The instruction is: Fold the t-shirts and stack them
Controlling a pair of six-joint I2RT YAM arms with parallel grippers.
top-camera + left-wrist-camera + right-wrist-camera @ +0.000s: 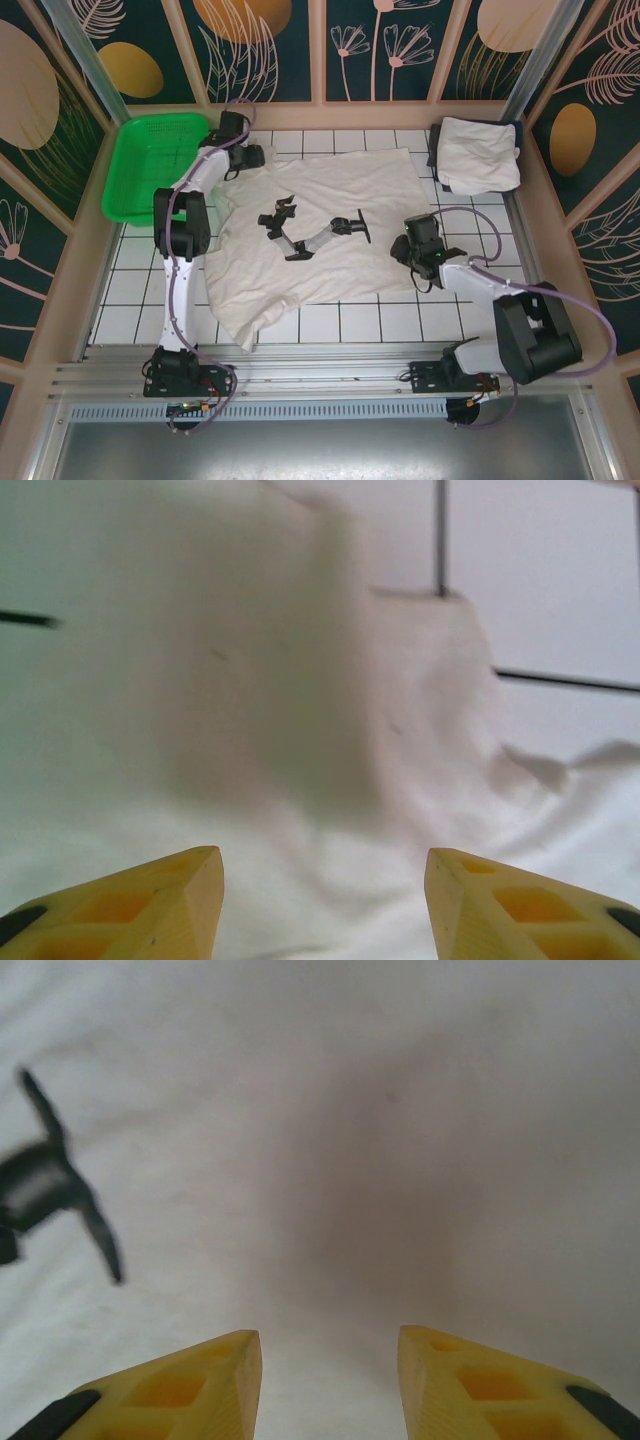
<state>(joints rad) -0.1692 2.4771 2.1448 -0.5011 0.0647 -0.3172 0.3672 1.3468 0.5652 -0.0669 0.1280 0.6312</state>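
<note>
One off-white t-shirt lies spread flat across the middle of the tiled table, with a black figure on its front. A second t-shirt sits folded at the back right corner. My left gripper hangs over the spread shirt's back left corner. In the left wrist view it is open, with the cloth just below its yellow fingers and nothing between them. My right gripper is at the shirt's right edge, open over smooth cloth.
A green mesh basket stands at the back left, beside the left arm. Bare white tiles show past the shirt's edge. The black figure appears left of the right gripper. Low walls ring the table.
</note>
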